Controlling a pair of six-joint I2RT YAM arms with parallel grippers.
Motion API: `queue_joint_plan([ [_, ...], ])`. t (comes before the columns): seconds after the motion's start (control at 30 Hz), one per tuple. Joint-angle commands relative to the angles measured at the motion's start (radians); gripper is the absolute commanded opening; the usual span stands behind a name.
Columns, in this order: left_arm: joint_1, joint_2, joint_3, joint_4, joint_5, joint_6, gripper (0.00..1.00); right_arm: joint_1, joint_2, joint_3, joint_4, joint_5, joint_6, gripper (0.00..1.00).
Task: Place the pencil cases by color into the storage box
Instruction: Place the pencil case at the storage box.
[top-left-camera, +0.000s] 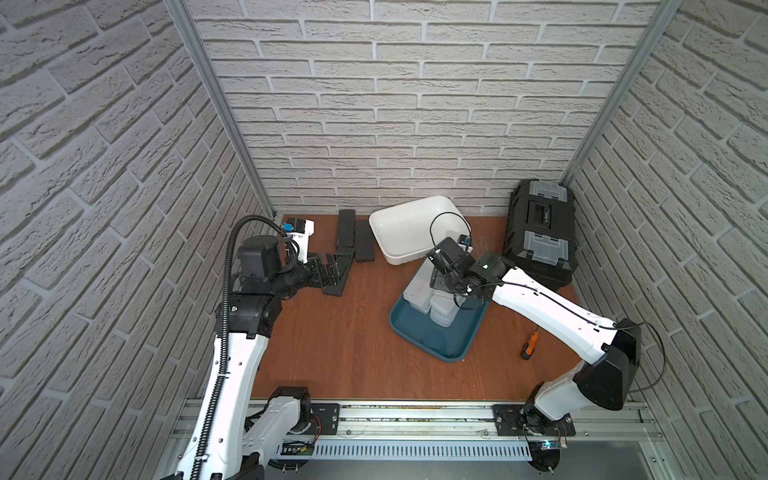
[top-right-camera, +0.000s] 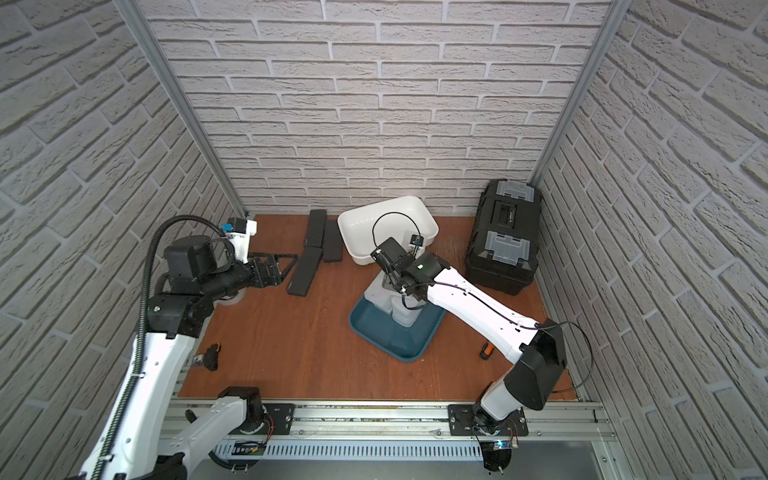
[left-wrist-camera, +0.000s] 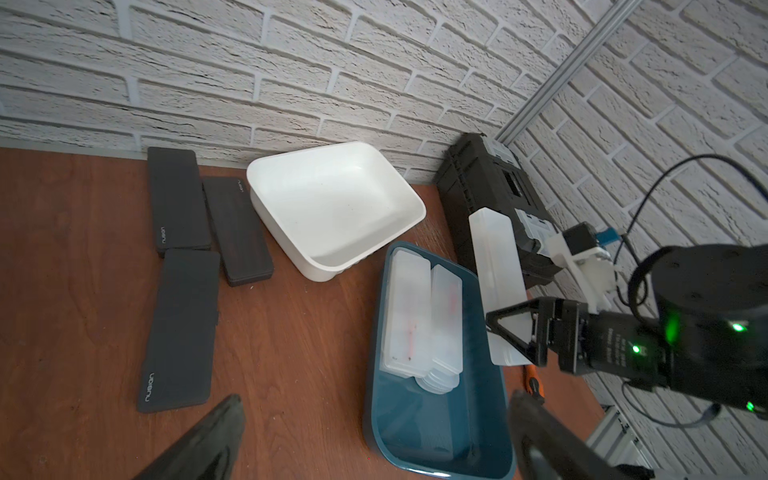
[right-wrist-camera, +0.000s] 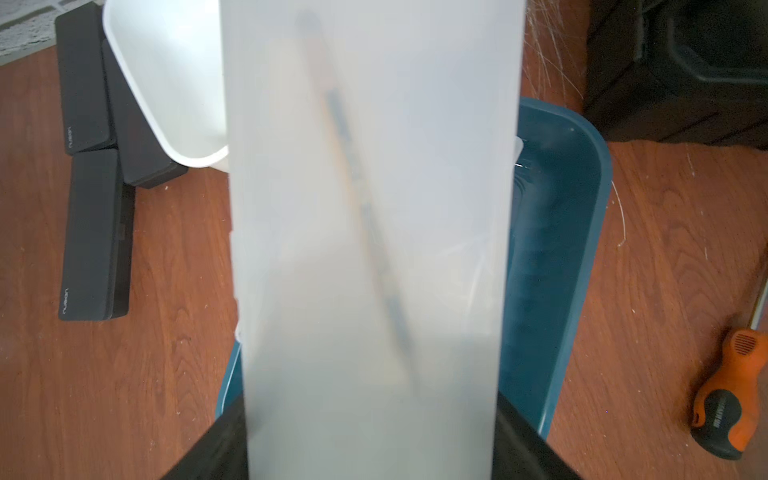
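My right gripper (right-wrist-camera: 370, 449) is shut on a frosted white pencil case (right-wrist-camera: 370, 208) with a pencil showing faintly inside. It holds that case (left-wrist-camera: 494, 257) above the teal storage box (top-left-camera: 424, 336). Several more white cases (left-wrist-camera: 409, 316) lie stacked at the box's far end. Three black pencil cases (left-wrist-camera: 176, 199) (left-wrist-camera: 237, 232) (left-wrist-camera: 180, 328) lie flat on the table at the back left. My left gripper (top-left-camera: 332, 272) hangs open, with nothing between its fingers, over the nearest black case (top-right-camera: 303, 272).
An empty white tub (top-left-camera: 399, 224) stands at the back wall, touching the teal box's far end. A black toolbox (top-left-camera: 540, 232) fills the back right corner. An orange-handled screwdriver (top-left-camera: 530, 345) lies to the right. A small black object (top-right-camera: 210, 356) lies near the left arm.
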Motion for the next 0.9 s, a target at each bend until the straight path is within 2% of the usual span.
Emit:
queue_joint_plan([
  [0.0, -0.063, -0.008, -0.013, 0.036, -0.011, 0.048, 0.98, -0.042, -0.038, -0.042, 0.030, -0.053, 0.023, 0.59],
  [0.33, -0.260, 0.031, 0.000, -0.064, -0.080, 0.155, 0.98, -0.124, -0.020, -0.143, 0.086, -0.142, 0.068, 0.59],
  [0.6, -0.414, 0.051, -0.012, -0.090, -0.207, 0.190, 0.98, -0.164, 0.046, -0.163, 0.142, -0.180, 0.081, 0.59],
  [0.87, -0.448, 0.049, -0.032, -0.082, -0.239, 0.180, 0.98, -0.196, 0.116, -0.155, 0.158, -0.201, 0.110, 0.59],
])
